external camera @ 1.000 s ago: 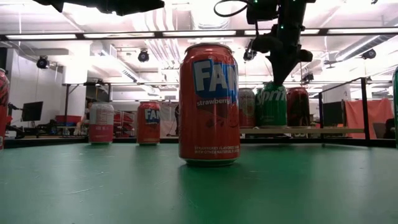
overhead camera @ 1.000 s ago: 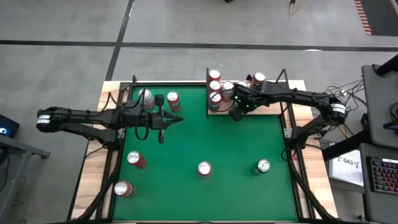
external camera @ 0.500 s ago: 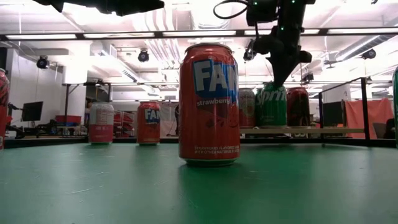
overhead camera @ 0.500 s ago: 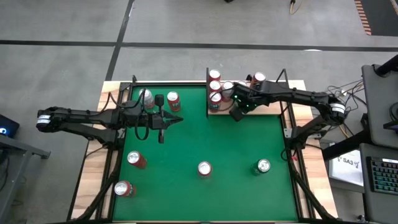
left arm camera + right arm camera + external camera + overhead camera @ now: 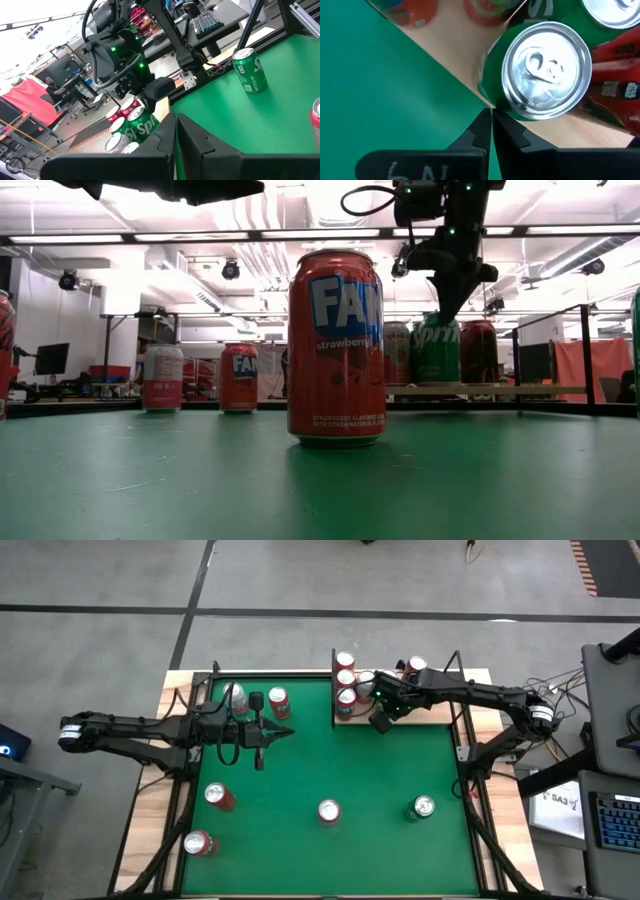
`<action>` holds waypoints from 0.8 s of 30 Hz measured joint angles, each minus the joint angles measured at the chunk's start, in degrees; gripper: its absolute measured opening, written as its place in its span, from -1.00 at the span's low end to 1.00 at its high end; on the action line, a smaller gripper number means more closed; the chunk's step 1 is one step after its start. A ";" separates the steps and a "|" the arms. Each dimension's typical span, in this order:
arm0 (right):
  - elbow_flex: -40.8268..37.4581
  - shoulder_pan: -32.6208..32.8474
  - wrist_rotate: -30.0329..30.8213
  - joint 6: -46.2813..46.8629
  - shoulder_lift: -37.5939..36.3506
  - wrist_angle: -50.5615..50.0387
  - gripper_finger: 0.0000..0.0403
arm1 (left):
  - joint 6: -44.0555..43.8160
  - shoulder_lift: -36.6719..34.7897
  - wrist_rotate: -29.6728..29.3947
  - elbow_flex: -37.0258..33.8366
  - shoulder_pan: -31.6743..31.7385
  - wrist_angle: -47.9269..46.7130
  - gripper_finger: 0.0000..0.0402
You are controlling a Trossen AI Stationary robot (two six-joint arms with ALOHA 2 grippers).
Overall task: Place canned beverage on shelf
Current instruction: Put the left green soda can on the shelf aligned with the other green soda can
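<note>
From above, the right gripper (image 5: 381,723) is seen closed and empty at the near edge of the wooden shelf (image 5: 420,712) at the table's far right, where several cans are gathered. The left gripper (image 5: 284,733), also closed and empty, is held over the green table (image 5: 330,760) at far left. At table level, a Sprite can (image 5: 436,348) is shown standing on the shelf beneath the right gripper. In the right wrist view, the Sprite can's silver top is seen just beyond the closed fingers (image 5: 475,131).
</note>
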 joint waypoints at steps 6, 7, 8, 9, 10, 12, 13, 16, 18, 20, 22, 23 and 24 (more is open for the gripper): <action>-0.02 -0.35 0.16 -0.51 -0.02 -0.48 -0.96 | -0.15 -0.01 0.00 0.00 0.00 0.01 -1.00; -0.02 -0.33 0.18 -0.64 -0.02 -0.49 -0.96 | -0.17 0.00 0.00 0.00 0.00 0.00 -1.00; -0.02 -0.35 0.18 -0.92 -0.02 -0.40 -0.96 | -0.17 0.00 -0.01 0.00 0.00 0.02 -1.00; -0.02 -0.45 0.19 -1.19 -0.01 -0.21 -0.96 | -0.17 -0.01 0.00 0.00 -0.02 0.02 -1.00; -0.01 -0.52 0.22 -1.63 0.00 0.06 -0.96 | -0.16 -0.01 -0.02 0.00 -0.01 0.03 -1.00; -0.02 -0.98 0.20 -2.58 0.00 0.55 -0.96 | -0.17 -0.01 0.00 0.00 0.00 0.07 -1.00; -0.02 -1.21 0.23 -2.86 0.00 0.99 -0.96 | -0.17 -0.01 0.00 0.00 0.00 0.08 -1.00; -0.02 -1.68 0.44 -3.07 0.01 1.87 -0.96 | -0.17 0.00 0.00 0.00 -0.01 0.11 -1.00; -0.02 -1.70 0.51 -3.13 0.02 1.38 -0.96 | -0.20 0.00 0.00 0.00 0.00 0.11 -1.00; -0.02 -1.70 0.51 -3.53 0.02 1.42 -0.96 | -0.20 -0.01 0.00 0.00 0.00 0.09 -1.00; -0.02 -1.72 0.51 -3.86 0.02 1.83 -0.96 | -0.20 -0.01 -0.02 0.00 0.00 0.09 -1.00; -0.02 -1.86 0.51 -4.08 0.02 2.11 -0.96 | -0.20 0.00 -0.01 0.00 0.00 0.08 -1.00; -0.02 -1.98 0.47 -4.35 0.02 2.42 -0.96 | -0.20 -0.01 -0.02 0.00 0.00 0.07 -1.00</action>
